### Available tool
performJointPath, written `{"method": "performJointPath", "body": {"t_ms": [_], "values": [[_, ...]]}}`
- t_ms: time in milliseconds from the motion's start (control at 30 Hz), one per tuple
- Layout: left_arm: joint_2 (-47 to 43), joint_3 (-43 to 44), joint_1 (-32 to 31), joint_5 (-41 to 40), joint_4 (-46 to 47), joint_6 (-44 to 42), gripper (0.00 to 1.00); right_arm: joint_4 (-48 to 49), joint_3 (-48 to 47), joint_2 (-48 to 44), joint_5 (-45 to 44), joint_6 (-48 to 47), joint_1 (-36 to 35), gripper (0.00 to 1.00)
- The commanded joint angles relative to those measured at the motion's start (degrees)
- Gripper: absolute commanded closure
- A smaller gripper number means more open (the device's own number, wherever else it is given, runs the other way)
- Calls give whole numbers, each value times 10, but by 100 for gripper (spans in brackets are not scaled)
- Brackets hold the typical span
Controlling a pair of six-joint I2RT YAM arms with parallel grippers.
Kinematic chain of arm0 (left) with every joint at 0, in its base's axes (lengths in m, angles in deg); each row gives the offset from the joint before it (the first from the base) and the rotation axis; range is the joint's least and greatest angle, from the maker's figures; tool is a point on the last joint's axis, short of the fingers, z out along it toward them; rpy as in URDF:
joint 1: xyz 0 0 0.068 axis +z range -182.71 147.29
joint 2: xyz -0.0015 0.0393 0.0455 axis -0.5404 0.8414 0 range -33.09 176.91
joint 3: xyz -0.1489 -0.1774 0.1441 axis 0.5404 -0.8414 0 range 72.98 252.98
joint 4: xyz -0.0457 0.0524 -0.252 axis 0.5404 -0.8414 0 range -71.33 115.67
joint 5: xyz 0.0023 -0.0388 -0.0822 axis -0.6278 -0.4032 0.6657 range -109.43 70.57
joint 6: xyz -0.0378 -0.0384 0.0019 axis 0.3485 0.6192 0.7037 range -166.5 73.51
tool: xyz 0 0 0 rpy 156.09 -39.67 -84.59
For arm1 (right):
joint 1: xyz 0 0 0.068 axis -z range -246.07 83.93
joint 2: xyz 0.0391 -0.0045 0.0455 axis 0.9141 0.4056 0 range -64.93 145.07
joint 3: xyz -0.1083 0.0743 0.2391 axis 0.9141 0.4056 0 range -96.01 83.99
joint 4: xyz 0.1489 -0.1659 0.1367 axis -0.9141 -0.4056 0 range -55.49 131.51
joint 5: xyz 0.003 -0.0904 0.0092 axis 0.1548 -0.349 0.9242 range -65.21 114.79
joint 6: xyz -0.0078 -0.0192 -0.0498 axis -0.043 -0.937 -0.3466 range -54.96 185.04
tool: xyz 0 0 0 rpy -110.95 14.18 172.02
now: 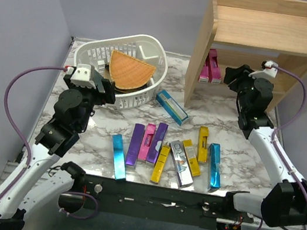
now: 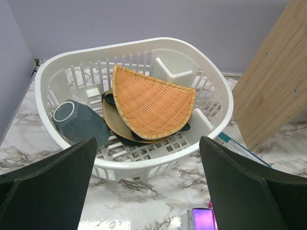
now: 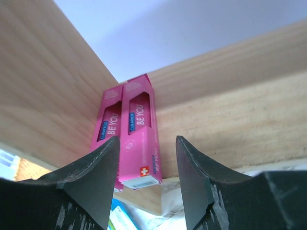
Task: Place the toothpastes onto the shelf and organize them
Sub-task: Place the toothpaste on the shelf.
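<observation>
Purple carton [image 2: 204, 221] cut by bottom edge, foot of left pink carton [image 3: 108, 120] hidden behind right claw [image 3: 147, 140]

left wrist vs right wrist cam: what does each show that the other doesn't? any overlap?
Left wrist only: a grey cup and plates in the white basket. Right wrist only: two pink toothpastes side by side on the shelf, against its side panel. Both: the wooden shelf, the pale wall behind, and the basket with its orange woven wedge, just a sliver in right wrist.

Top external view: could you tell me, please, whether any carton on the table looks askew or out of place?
One teal carton lies alone, diagonally, beside the white basket, away from the loose row. The silver carton in that row is tilted.
</observation>
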Motion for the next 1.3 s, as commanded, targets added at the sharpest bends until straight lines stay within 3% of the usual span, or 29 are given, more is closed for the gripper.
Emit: {"method": "performJointPath", "body": {"t_ms": [0,600,933,1267], "values": [[0,-3,4,7,3,1,1,58,29,40,88,108,32,41],[8,-2,5,14,2,0,1,99,-30,150,173,176,47,43],[8,-3,5,21,4,-1,1,101,-42,177,218,164,48,53],[8,-4,6,22,3,-1,1,117,-40,189,282,178,47,56]]}}
